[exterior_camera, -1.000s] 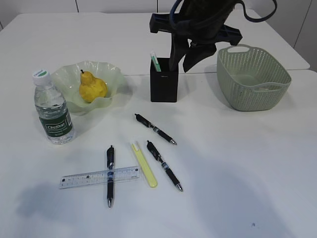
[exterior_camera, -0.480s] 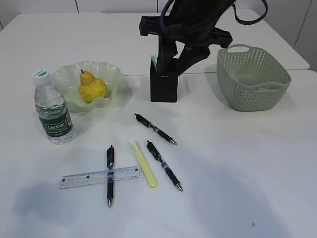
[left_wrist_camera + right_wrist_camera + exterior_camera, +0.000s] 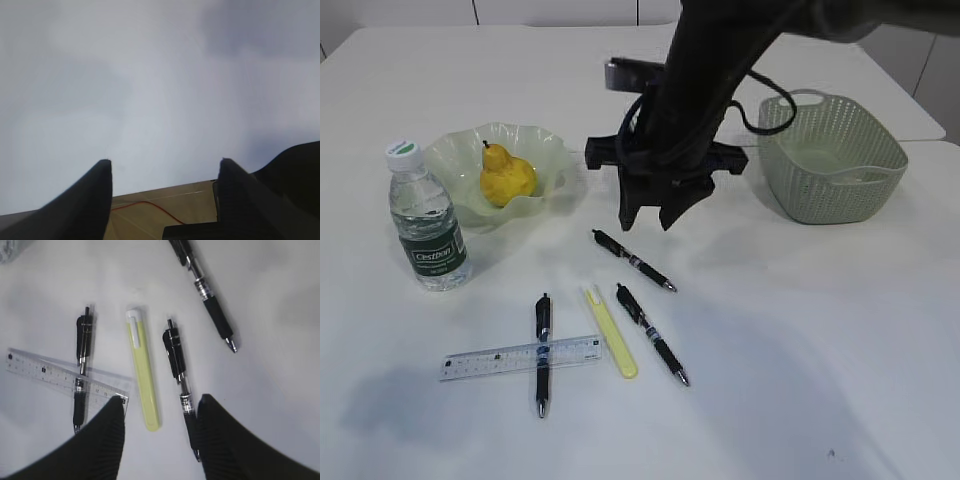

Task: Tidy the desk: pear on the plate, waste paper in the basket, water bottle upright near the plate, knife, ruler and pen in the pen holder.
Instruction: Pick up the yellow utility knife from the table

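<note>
— Three black pens (image 3: 632, 260), a yellow knife (image 3: 610, 332) and the ruler (image 3: 520, 357) lie loose on the desk (image 3: 800, 330).
— Right gripper (image 3: 653, 215), jaws parted and empty, hangs above them — probably the upper black pen next, at its one o'clock.

The large plain white desk (image 3: 800, 340) carries a clear green-labelled water bottle (image 3: 425, 220), wavy pale green glass plate (image 3: 535, 150), sage green perforated basket (image 3: 835, 160), three black pens (image 3: 632, 259), a yellow knife (image 3: 611, 331) and clear plastic ruler (image 3: 515, 357).
</note>
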Available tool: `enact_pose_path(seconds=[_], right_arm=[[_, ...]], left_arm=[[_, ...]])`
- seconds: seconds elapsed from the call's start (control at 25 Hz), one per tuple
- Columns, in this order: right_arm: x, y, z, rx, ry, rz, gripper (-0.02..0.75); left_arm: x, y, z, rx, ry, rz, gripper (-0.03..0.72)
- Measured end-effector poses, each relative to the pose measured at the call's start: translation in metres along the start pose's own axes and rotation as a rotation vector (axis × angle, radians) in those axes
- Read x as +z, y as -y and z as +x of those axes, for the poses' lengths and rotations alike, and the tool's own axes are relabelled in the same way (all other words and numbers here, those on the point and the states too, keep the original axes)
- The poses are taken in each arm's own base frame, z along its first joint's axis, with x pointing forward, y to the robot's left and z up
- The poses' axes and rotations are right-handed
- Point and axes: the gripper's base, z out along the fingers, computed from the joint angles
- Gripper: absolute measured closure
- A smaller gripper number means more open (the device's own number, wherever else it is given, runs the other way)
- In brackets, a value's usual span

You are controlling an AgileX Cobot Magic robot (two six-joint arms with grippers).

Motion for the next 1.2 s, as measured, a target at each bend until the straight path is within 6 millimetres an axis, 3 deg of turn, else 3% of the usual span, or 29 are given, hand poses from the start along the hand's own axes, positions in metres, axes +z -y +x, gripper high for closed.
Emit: enact_pose_path(seconds=[0.16, 0.36, 0.96, 1.2], right_arm=[[0.023, 0.0, -0.001, -0.007, -0.057, -0.036, 0.356], [0.036, 0.001, -0.002, -0.002, -0.079, -0.048, 0.354], [0.042, 0.001, -0.009, -0.033, -0.019, -0.051, 0.353], [0.047, -0.017, -0.005, -0.135, 0.025, 0.031, 0.354]], left_arm=[[0.0, 0.0, 0.0, 0.0, 0.0, 0.0, 0.222], [0.0, 0.0, 0.0, 0.0, 0.0, 0.0, 0.222], [0.0, 0.002, 0.0, -0.008, -0.003, 0.023, 0.222], [0.0, 0.003, 0.0, -0.012, -0.004, 0.033, 0.222]])
